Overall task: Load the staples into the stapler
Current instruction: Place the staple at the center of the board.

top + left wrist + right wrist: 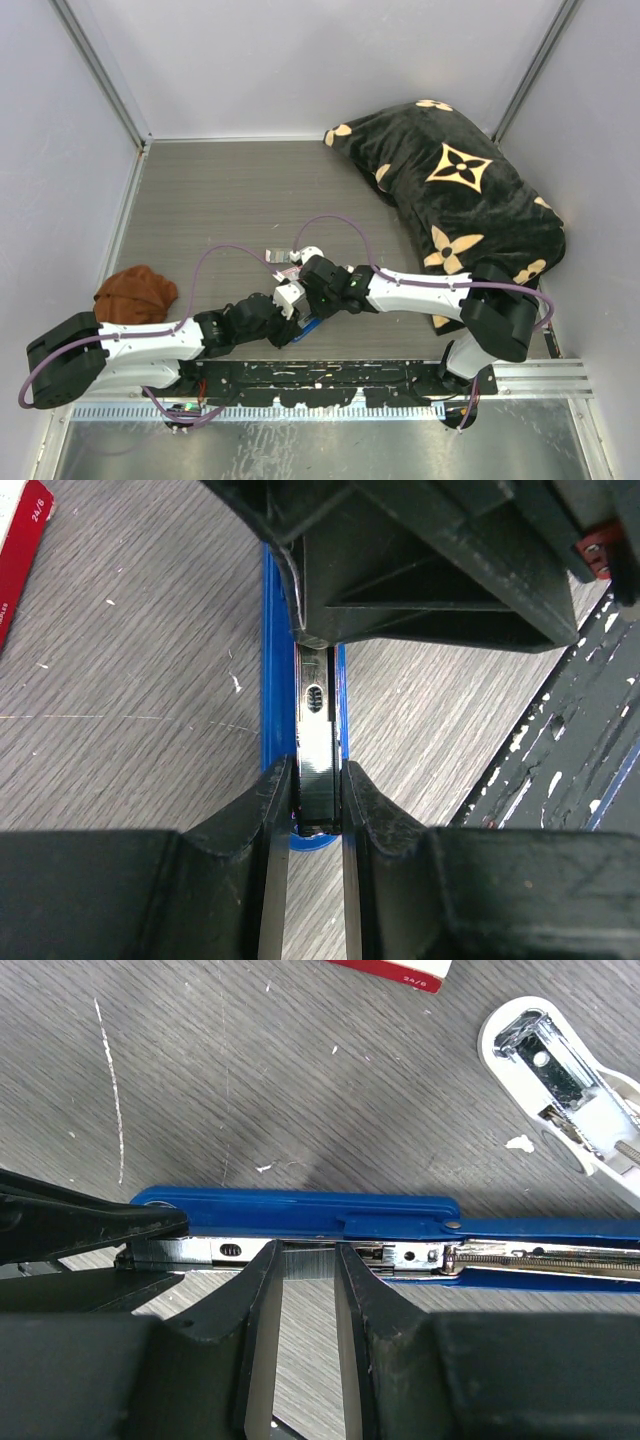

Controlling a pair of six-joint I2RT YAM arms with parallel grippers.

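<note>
The blue stapler (300, 1204) lies open on the table, its silver channel (316, 720) facing up. My left gripper (318, 780) is shut on the stapler's front end, one finger against each side of the channel. My right gripper (308, 1256) is shut on the staples (308, 1263), a short silvery block held right at the channel's middle, touching or just above it. In the top view both grippers meet at the stapler (308, 325) near the table's front centre. The right gripper's black body (430, 560) hides the far half of the stapler in the left wrist view.
A red-and-white box (400, 970) and a white oblong piece (560, 1060) lie just beyond the stapler. A black patterned pillow (460, 200) fills the back right. A brown cloth (135, 292) sits at the left edge. The black base rail (590, 740) runs close by.
</note>
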